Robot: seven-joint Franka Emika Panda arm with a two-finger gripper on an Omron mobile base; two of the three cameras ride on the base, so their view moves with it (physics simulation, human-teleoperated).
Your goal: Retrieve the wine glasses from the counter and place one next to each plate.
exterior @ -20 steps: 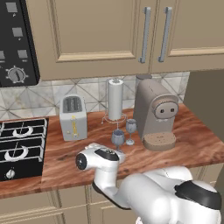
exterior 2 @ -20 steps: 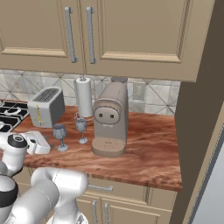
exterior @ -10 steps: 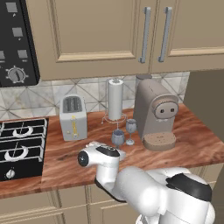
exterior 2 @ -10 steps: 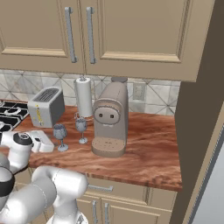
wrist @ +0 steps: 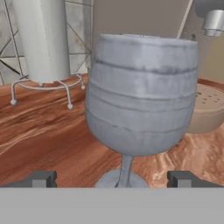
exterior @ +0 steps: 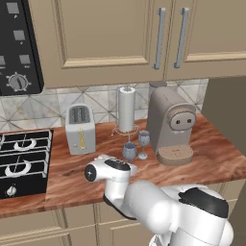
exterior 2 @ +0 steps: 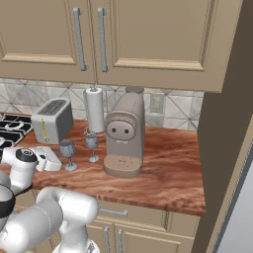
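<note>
On the reddish-brown counter two blue-grey wine glasses stand upright just in front of the paper towel roll: the nearer glass sits a little left of the farther glass, which is just beside the beige coffee machine. The white arm's hand reaches low over the counter, right up against the nearer glass. A toaster stands to the left, near the black stove burners, under beige wall cabinets.

Evenly and softly lit throughout; rendered, without glare. Faint shadows only. Close-range textures in hand view coarse and blurred.
</note>
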